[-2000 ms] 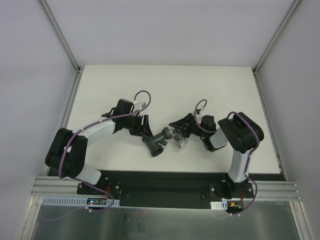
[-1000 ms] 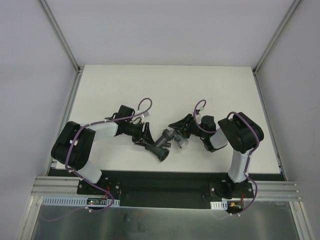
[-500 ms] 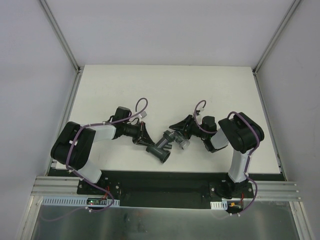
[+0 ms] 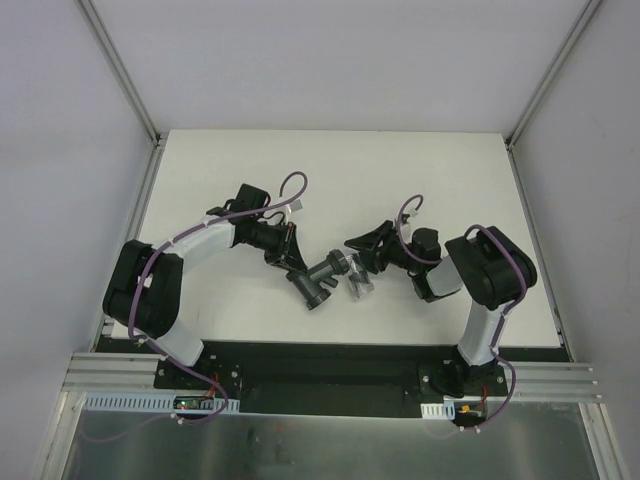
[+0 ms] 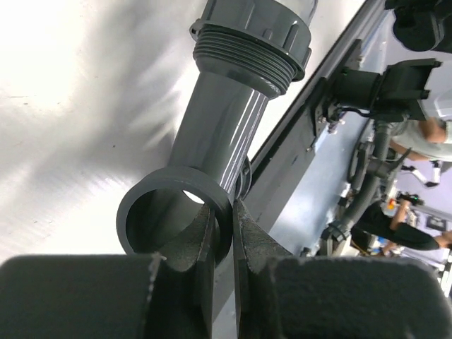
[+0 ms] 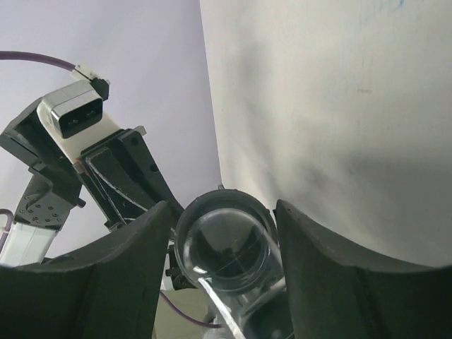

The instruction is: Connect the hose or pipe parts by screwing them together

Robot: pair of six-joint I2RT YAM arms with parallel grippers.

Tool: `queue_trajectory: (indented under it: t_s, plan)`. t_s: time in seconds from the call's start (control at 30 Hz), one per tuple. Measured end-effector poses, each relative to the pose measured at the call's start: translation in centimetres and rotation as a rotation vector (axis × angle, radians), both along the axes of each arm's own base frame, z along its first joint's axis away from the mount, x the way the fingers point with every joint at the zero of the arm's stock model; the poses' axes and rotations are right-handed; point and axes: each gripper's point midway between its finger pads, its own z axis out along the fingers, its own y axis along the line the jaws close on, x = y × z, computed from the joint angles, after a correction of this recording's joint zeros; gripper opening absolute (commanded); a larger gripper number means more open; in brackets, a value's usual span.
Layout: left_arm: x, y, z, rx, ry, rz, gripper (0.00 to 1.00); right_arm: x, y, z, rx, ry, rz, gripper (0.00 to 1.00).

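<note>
The dark grey branched pipe fitting [image 4: 320,277] hangs just over the white table, between both arms. My left gripper [image 4: 293,262] is shut on the rim of its open socket [image 5: 141,212], one finger inside the bore and one outside; the gripper [image 5: 224,212] fills the view's bottom. Its threaded end [image 5: 244,67] points away, capped by a grey collar. The translucent clear connector [image 4: 358,280] sits at that end. My right gripper [image 4: 364,262] straddles the connector [image 6: 224,247], and this gripper [image 6: 224,212] is open, with a thin gap at each finger.
The white table [image 4: 400,180] stretches behind the arms, bounded by aluminium frame posts [image 4: 120,70] and grey walls. A black base strip [image 4: 330,365] runs along the near edge, with a metal rail below it.
My left gripper has shut on the fitting's socket rim. The right jaws have loosened from the clear connector.
</note>
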Motion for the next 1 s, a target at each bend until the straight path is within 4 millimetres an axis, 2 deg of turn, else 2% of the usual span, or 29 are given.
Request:
queue_trajectory:
  t_s: [0.1, 0.37, 0.47, 0.53, 0.57, 0.7, 0.77, 0.83, 0.87, 0.93, 1.0]
  plan:
    - [0.2, 0.4, 0.1, 0.037, -0.035, -0.021, 0.00, 0.6, -0.6, 0.5, 0.003, -0.015, -0.020, 0.68]
    - [0.4, 1.4, 0.4, 0.102, -0.124, -0.069, 0.00, 1.2, -1.5, 1.8, -0.006, -0.090, -0.032, 0.65]
    - [0.4, 1.7, 0.8, 0.130, -0.189, -0.099, 0.00, 1.1, -1.9, 4.0, -0.022, -0.211, -0.017, 0.64]
    - [0.5, 2.0, 1.0, 0.146, -0.233, -0.116, 0.00, 0.9, -2.0, 6.3, -0.048, -0.358, -0.003, 0.66]
    - [0.4, 2.0, 1.0, 0.154, -0.251, -0.126, 0.00, 0.7, -2.2, 8.3, -0.073, -0.468, 0.005, 0.67]
    - [0.5, 2.5, 0.9, 0.185, -0.325, -0.161, 0.00, -0.8, -2.7, 14.1, -0.249, -0.919, 0.041, 0.84]
    - [0.5, 2.7, 1.1, 0.184, -0.371, -0.192, 0.00, -2.1, -2.3, 16.1, -0.379, -1.154, 0.083, 0.92]
    - [0.4, 2.7, 1.4, 0.183, -0.411, -0.213, 0.00, -3.4, -1.7, 17.4, -0.499, -1.354, 0.121, 0.99]
    - [0.5, 2.8, 1.6, 0.182, -0.431, -0.221, 0.00, -4.0, -1.4, 17.5, -0.550, -1.438, 0.145, 0.97]
    - [0.4, 2.7, 2.0, 0.176, -0.468, -0.241, 0.00, -4.9, -1.2, 17.1, -0.634, -1.576, 0.194, 0.96]
    - [0.5, 2.8, 2.6, 0.172, -0.506, -0.253, 0.00, -5.6, -1.2, 15.6, -0.703, -1.678, 0.253, 0.97]
